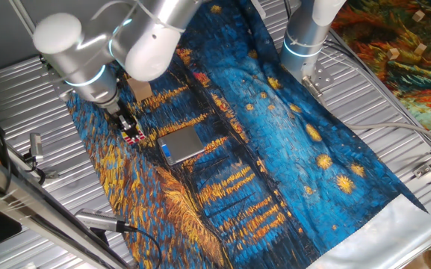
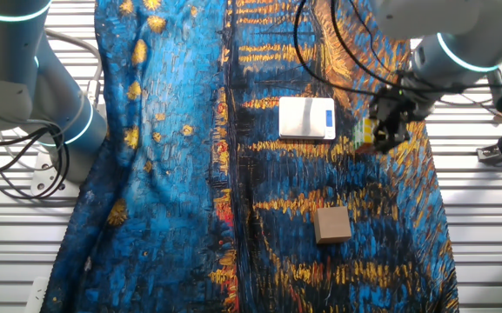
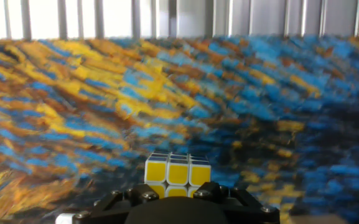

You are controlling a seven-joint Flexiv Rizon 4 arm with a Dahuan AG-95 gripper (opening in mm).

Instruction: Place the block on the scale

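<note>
Holding the small yellow-and-red puzzle cube [image 2: 361, 133], your two-finger gripper [image 2: 381, 130] sits just beside the silver-grey flat digital scale [image 2: 306, 117]; placing remains.

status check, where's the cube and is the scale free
Gripper closed on the block, beside the scale, not on it. Scale top bare. Wooden block sits apart, not in the way.

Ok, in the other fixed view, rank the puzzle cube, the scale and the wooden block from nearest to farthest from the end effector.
1. Puzzle cube: right at the end effector, on its left in the picture.
2. Scale: further left, on the cloth.
3. Wooden block: farthest, lower in the picture.
</note>
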